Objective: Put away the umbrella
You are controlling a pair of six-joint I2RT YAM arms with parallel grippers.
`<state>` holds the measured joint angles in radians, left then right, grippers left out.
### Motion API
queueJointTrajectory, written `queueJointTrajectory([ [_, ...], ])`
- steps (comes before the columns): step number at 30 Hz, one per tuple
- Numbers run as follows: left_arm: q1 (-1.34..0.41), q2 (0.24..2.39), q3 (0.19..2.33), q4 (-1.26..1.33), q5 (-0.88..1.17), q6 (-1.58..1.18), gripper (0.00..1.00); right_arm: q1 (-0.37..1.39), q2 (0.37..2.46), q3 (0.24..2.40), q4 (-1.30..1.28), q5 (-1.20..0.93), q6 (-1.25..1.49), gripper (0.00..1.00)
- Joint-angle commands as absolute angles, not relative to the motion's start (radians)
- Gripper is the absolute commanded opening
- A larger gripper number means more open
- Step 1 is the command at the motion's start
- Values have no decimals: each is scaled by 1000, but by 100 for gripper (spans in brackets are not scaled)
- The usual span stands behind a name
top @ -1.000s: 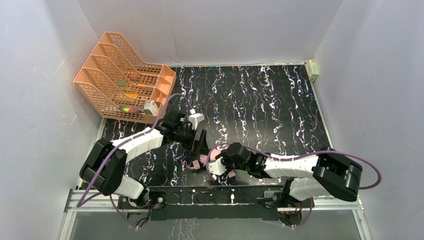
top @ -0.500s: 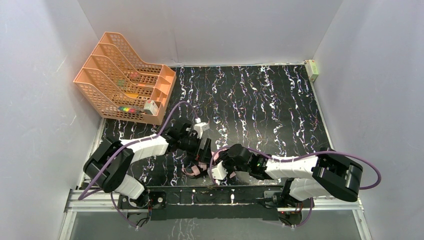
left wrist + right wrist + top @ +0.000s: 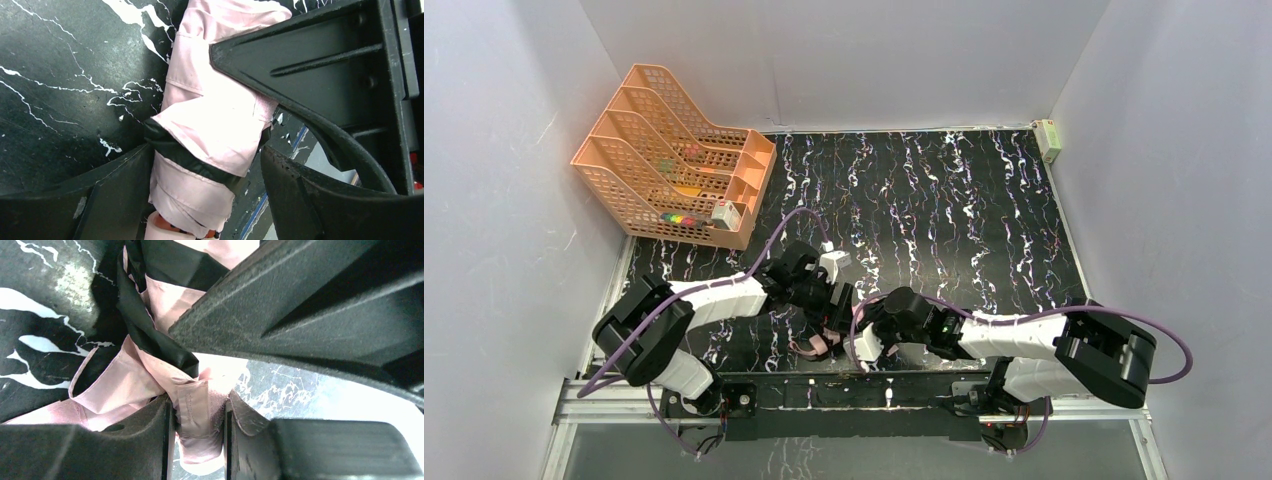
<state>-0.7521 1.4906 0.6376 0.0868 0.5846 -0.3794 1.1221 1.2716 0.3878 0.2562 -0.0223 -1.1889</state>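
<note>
The umbrella (image 3: 822, 343) lies folded on the black marbled table near its front edge, pale pink fabric with black showing in the folds. In the left wrist view its pink bundle (image 3: 210, 115) runs between my left gripper's (image 3: 207, 150) fingers, with the pale handle at the lower end. The left gripper (image 3: 836, 308) is open and straddles the bundle; a gap shows by one finger. My right gripper (image 3: 199, 405) is shut on the umbrella's pink strap (image 3: 197, 420). It sits just right of the left gripper in the top view (image 3: 864, 338).
An orange mesh file rack (image 3: 669, 160) with several slots stands at the back left. A small pale box (image 3: 1049, 138) sits at the back right corner. Grey walls enclose the table. The metal rail (image 3: 874, 392) marks the front edge close in front of the umbrella.
My left gripper has moved toward the front edge and right, down over the umbrella beside the right gripper. The right gripper has shifted slightly, still holding the pink fabric.
</note>
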Motion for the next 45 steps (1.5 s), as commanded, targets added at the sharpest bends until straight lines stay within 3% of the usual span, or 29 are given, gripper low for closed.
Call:
queueJointTrajectory([
  [1, -775, 1456, 618, -22, 531, -401, 77, 1104, 1249, 359, 143, -75, -1241, 0],
  [9, -836, 1470, 605, -44, 482, -404, 73, 1086, 1266, 379, 126, -90, -1272, 0],
  [15, -853, 1513, 615, -35, 468, -403, 52, 1082, 1275, 392, 120, -109, -1272, 0],
  [23, -872, 1495, 631, -79, 398, -371, 32, 1080, 1262, 396, 122, -137, -1243, 0],
  [29, -871, 1511, 672, -138, 325, -345, 26, 1080, 1225, 431, 63, -132, -1239, 35],
  [32, -871, 1515, 680, -161, 291, -336, 23, 1080, 1187, 436, 56, -118, -1237, 60],
  [34, -871, 1522, 684, -169, 287, -333, 21, 1080, 1155, 446, 34, -117, -1235, 72],
  [41, -871, 1538, 693, -169, 281, -337, 16, 1080, 980, 479, -70, -116, -1138, 86],
  [45, -871, 1547, 699, -179, 267, -341, 10, 1080, 834, 472, 26, -48, -892, 89],
])
